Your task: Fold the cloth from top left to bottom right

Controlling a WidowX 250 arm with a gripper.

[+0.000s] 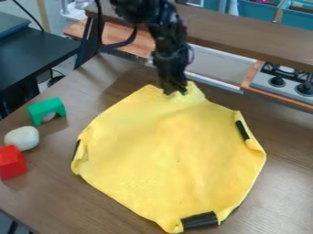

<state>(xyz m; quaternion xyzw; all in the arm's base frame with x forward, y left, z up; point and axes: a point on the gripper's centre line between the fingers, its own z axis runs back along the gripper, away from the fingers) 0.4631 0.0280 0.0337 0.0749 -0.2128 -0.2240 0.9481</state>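
Tabletop (281, 183): brown, wood-grained; stove (286, 81) beyond, towards two o'clock.
Yellow cloth (171, 155): spread mid-table, rim curled at nine, two and near six o'clock, black strips (200, 220) there.
Gripper (174, 89): at the cloth's twelve o'clock edge; cannot tell whether it grips.
Green arch block (44, 108): ten o'clock from cloth.
Red block (12, 162): nine o'clock.

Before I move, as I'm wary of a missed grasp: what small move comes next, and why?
Probably a slight lift of the hand, to test its hold: it sits at the top edge of the yellow cloth, which lies spread out.
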